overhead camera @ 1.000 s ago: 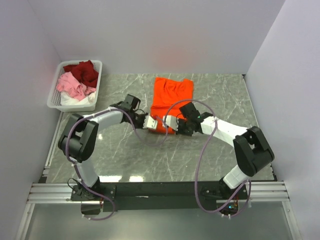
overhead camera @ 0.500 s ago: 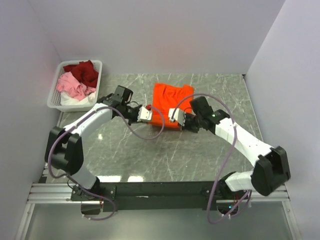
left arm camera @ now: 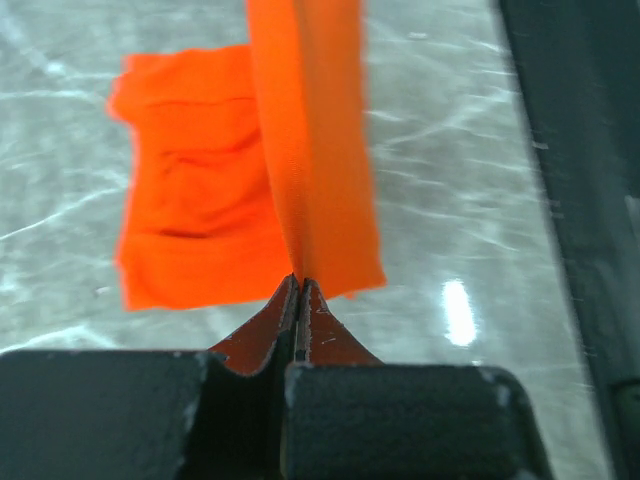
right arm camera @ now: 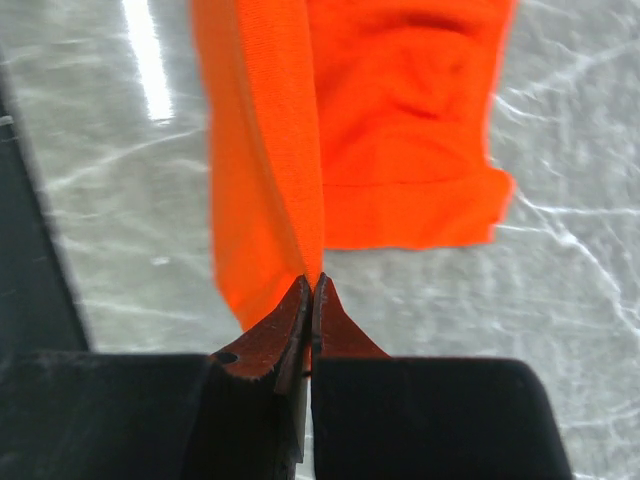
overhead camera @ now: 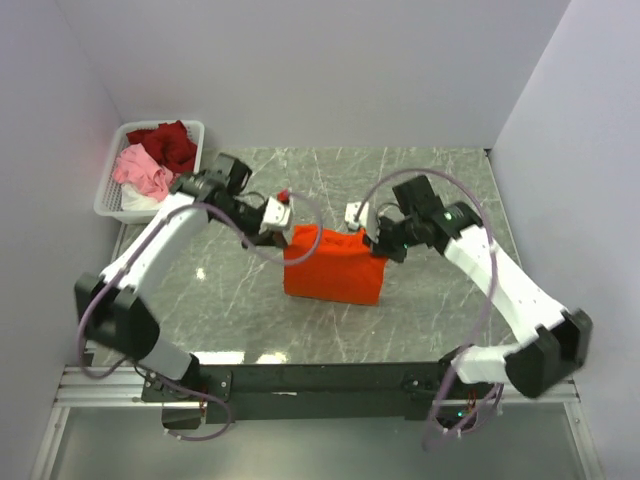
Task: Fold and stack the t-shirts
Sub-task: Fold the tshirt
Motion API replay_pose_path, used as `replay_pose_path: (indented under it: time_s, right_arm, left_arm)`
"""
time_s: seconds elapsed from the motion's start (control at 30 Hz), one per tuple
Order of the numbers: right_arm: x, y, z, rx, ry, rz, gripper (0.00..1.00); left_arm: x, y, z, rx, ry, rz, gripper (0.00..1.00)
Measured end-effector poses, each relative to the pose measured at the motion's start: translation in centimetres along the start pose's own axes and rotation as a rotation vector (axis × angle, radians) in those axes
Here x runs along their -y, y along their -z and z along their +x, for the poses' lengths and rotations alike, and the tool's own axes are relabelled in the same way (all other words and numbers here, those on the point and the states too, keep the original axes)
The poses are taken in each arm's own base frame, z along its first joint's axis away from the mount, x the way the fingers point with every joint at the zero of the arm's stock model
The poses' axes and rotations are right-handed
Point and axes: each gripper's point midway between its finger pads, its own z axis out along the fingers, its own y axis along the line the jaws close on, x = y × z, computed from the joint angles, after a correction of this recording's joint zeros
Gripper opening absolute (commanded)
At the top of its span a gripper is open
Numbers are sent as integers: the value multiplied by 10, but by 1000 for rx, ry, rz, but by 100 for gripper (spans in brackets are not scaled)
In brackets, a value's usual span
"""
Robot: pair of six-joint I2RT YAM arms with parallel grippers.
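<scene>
Cloth is clamped in both my pincers. The left pincer (overhead camera: 276, 213) and the right pincer (overhead camera: 357, 216) are each closed tight on the top edge of the orange t-shirt (overhead camera: 335, 268), one at either corner. My wrist views show the red tips pressed together on a raised band of orange. A second ago that shirt lay flat at the far middle of the surface (overhead camera: 440, 180), with my pincers low at its near edge. Now both pincers have risen. The shirt hangs between them, with its lower part lying on the surface, nearer my bases than before. The white basket (overhead camera: 108, 192) at far left has not moved, and the dark red t-shirt (overhead camera: 168, 140), pink t-shirt (overhead camera: 140, 170) and white t-shirt (overhead camera: 150, 201) lie in it as before.
</scene>
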Motion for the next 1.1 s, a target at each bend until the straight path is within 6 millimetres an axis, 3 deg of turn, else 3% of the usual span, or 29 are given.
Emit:
replay_pose_path:
  time_s: [0.13, 0.23, 0.37, 0.53, 0.7, 0.93, 1.1]
  right_arm:
    - [42, -25, 12, -64, -44, -31, 0]
    - [64, -47, 23, -107, -70, -64, 0]
    - [98, -72, 34, -143, -101, -75, 0]
    - [134, -93, 50, -177, -124, -64, 0]
    - [141, -114, 72, -230, -140, -72, 0]
    - [150, -145, 108, -322, -183, -57, 0]
    - [155, -148, 109, -323, -207, -27, 0]
  left_arm:
    - [-55, -6, 18, -5, 68, -11, 1]
    - [-89, -22, 54, -23, 161, 5, 2]
    - [-116, -40, 93, -42, 240, 12, 4]
    - [-141, -52, 113, -54, 262, -22, 6]
    - [-170, -62, 123, -58, 276, -75, 13]
    - [-182, -79, 160, -122, 384, -119, 15]
    - [-188, -81, 164, -130, 443, -155, 13]
